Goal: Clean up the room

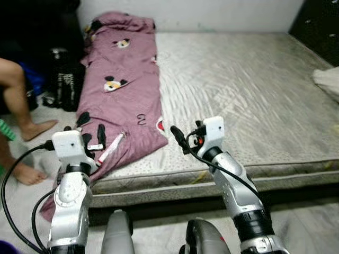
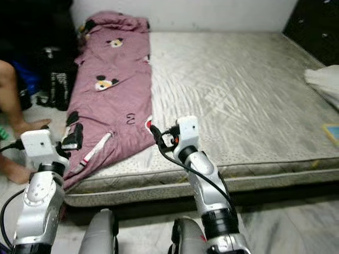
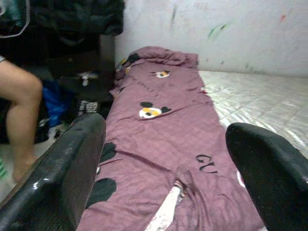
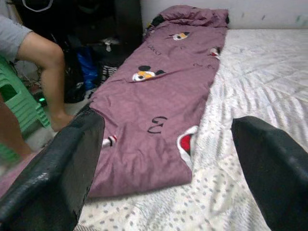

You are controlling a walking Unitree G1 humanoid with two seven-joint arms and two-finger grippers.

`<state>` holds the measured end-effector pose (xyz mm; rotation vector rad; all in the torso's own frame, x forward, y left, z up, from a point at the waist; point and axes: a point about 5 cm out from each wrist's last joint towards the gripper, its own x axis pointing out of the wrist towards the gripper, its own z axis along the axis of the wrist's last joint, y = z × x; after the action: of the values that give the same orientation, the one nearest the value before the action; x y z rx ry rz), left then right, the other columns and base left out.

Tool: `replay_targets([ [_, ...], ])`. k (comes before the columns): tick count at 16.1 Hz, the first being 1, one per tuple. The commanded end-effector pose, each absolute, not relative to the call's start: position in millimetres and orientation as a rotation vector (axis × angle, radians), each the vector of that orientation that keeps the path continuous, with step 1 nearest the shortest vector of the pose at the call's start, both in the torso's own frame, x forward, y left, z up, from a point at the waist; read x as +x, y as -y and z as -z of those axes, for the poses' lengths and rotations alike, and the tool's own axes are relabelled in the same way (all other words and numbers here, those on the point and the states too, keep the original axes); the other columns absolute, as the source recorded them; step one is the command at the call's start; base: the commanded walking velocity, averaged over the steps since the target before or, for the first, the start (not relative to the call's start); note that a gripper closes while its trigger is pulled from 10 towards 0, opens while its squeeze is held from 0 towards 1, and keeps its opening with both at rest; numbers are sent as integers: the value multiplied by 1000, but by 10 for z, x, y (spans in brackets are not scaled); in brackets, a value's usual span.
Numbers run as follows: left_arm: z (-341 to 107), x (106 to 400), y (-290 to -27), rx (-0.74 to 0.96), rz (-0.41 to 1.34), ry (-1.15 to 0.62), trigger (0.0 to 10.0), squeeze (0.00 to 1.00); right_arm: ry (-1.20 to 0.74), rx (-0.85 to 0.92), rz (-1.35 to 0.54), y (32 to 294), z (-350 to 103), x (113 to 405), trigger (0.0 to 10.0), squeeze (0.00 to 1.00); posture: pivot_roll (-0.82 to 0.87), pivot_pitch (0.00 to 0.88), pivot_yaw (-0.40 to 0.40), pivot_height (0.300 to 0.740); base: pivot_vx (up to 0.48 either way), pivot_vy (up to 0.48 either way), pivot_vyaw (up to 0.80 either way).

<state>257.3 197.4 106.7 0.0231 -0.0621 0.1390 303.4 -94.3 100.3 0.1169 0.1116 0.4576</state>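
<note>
The mauve cartoon-print blanket [image 1: 124,90] runs lengthwise up the frame's left; the left gripper [image 1: 91,136], fingers spread, hovers over its near end, nearer than the spread right gripper [image 1: 179,136].

We count one mattress [image 1: 249,90] and one mauve blanket [image 1: 123,79] lying along its left side. Printed on that blanket we make out two cartoon mouse faces, one far [image 1: 122,43] and one nearer [image 1: 113,83]. At the far left sits one person, two bare legs [image 1: 16,90] showing. Near us are two grippers, left gripper [image 1: 91,138] and right gripper [image 1: 183,140], each spread wide.
</note>
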Motion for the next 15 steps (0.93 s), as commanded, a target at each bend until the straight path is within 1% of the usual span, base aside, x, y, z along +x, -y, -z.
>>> replay_targets([
  [1, -1097, 2540, -1931, 92, -155, 61, 10000, 0, -113, 117, -475, 961, -1034, 3019, 10000, 0, -79, 43, -54, 661, 0, 0, 0],
  [2, -1094, 2490, -1893, 52, -89, 44, 10000, 0, -120, 116, -484, 968, -1027, 3005, 10000, 0, -75, 53, -59, 661, 0, 0, 0],
  [4, -1100, 2435, -1894, 84, -52, 45, 10000, 0, -131, 119, -501, 963, -1027, 2994, 10000, 0, -73, 67, -62, 661, 0, 0, 0],
  [7, -1051, 2393, -1924, 40, -126, -1, 10000, 0, -140, 118, -504, 989, -1028, 2964, 10000, 0, -83, 68, -69, 661, 0, 0, 0],
  [8, -1039, 2404, -1907, -3, -126, -12, 10000, 0, -147, 114, -503, 1000, -1019, 2962, 10000, 0, -83, 66, -73, 661, 0, 0, 0],
  [11, -1052, 2435, -1885, -62, -133, -23, 10000, 0, -152, 111, -512, 995, -1013, 2959, 10000, 0, -81, 66, -74, 661, 0, 0, 0],
  [13, -1049, 2455, -1871, -51, -108, -18, 10000, 0, -157, 112, -514, 990, -1009, 2960, 10000, 0, -81, 66, -74, 661, 0, 480, 0],
  [15, -1042, 2458, -1867, -82, -106, -31, 10000, 0, -159, 113, -511, 989, -1013, 2960, 10000, 0, -84, 74, -70, 661, 0, 480, 0],
])
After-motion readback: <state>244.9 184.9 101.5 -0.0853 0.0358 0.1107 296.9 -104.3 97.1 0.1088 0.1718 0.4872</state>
